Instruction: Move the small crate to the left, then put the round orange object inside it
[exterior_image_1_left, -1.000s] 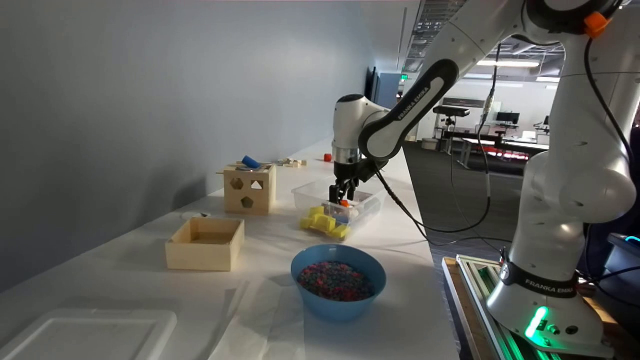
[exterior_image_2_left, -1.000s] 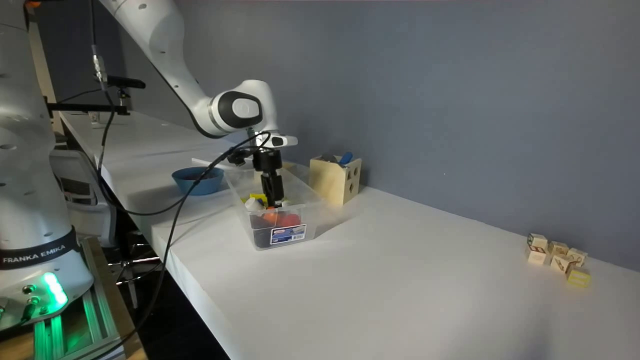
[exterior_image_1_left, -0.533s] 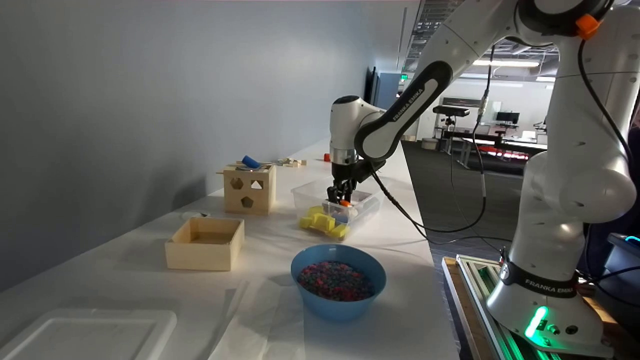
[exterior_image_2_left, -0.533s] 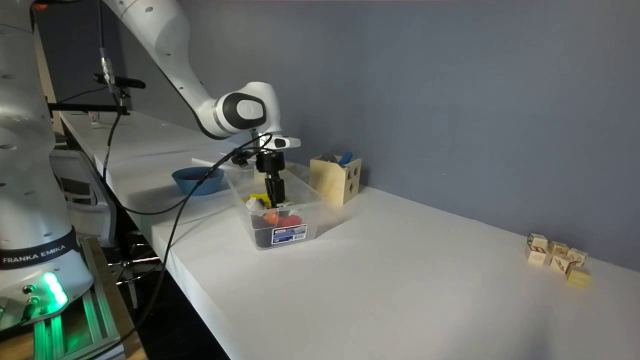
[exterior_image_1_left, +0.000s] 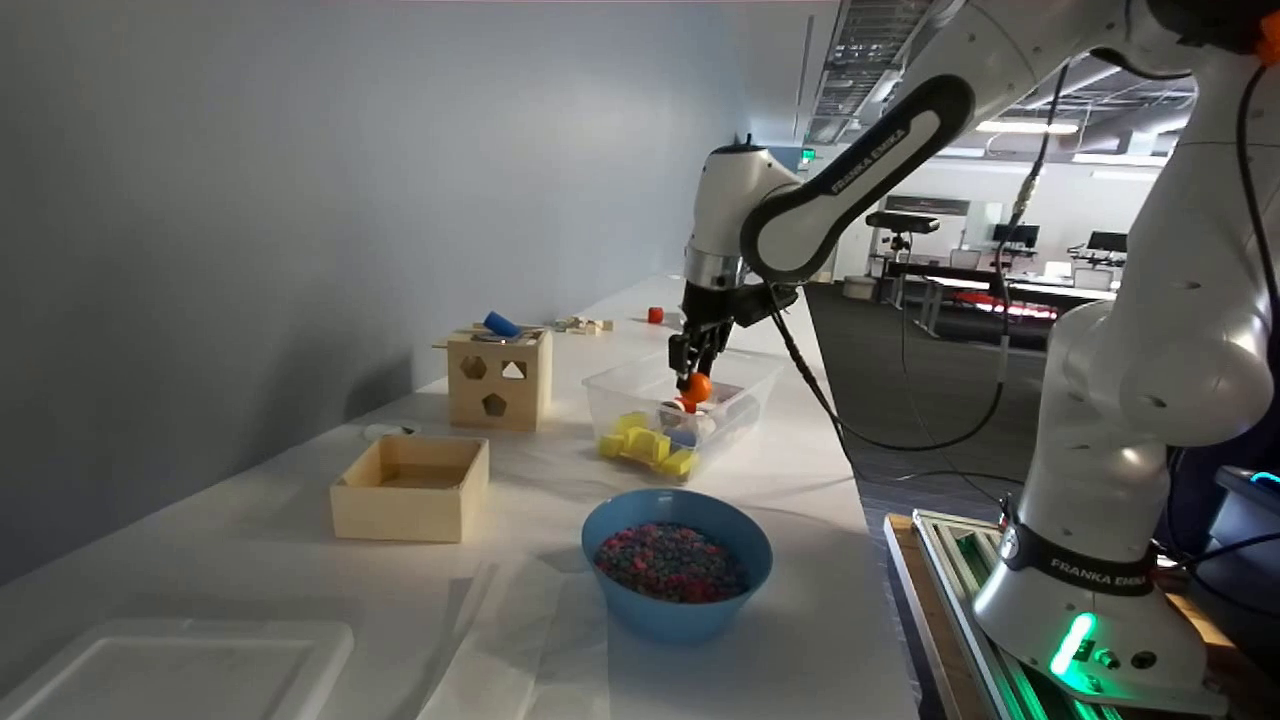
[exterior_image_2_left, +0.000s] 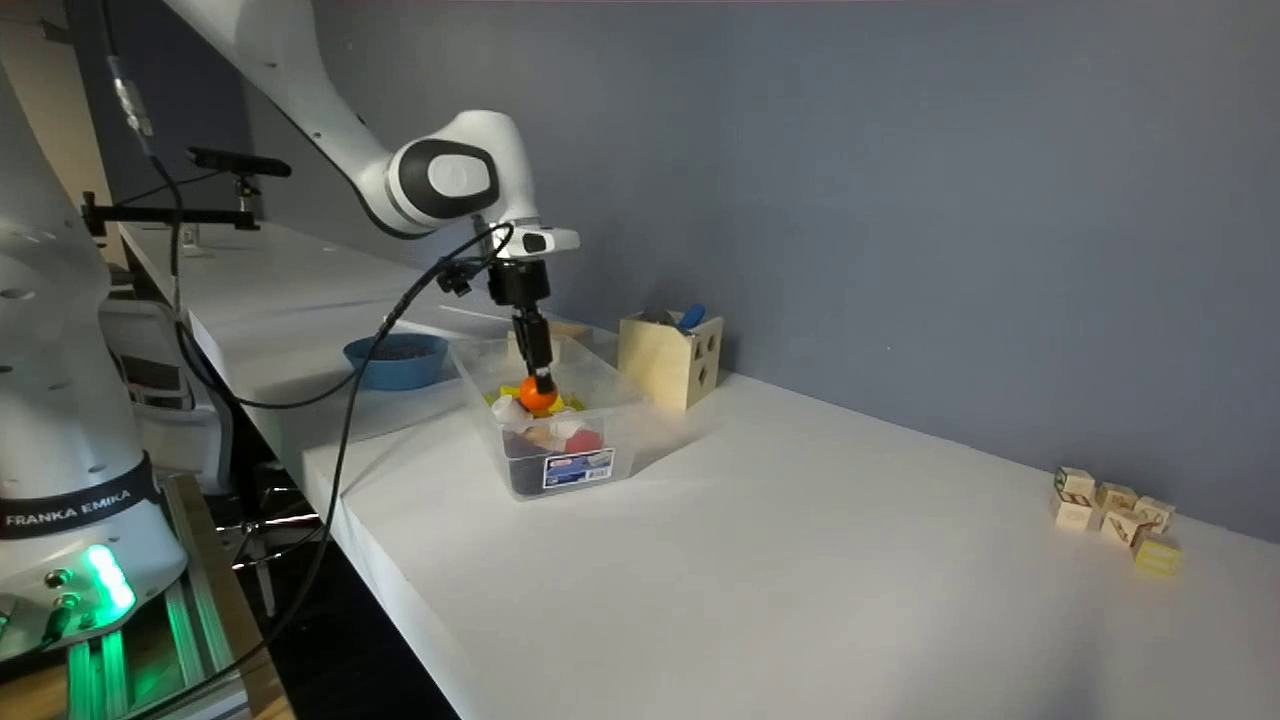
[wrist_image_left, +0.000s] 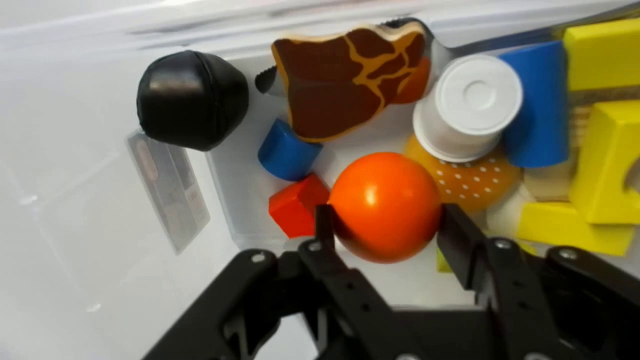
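The round orange object (wrist_image_left: 384, 207) is a smooth, glossy ball, pinched between the two fingertips of my gripper (wrist_image_left: 385, 212) in the wrist view. In an exterior view the same orange ball (exterior_image_1_left: 697, 388) hangs at about rim height over the clear plastic bin, under my gripper (exterior_image_1_left: 692, 378). The small crate (exterior_image_1_left: 400, 513), a shallow pale wooden box, stands apart on the table near the wall; its inside looks bare. From another side, only part of the crate (exterior_image_2_left: 573, 330) shows behind the bin.
The clear bin (exterior_image_2_left: 632, 440) holds a red block (wrist_image_left: 295, 207), a white cup (wrist_image_left: 477, 95), yellow blocks (wrist_image_left: 575, 227) and other toys. Around it stand a wooden shape cube (exterior_image_1_left: 520, 400), a blue bowl (exterior_image_1_left: 675, 615) of small bits, and a white lid (exterior_image_1_left: 190, 670). Letter blocks (exterior_image_2_left: 1120, 510) lie farther along.
My gripper has risen from low inside the bin, bringing the orange ball up with it. The crate and the other things have stayed in place.
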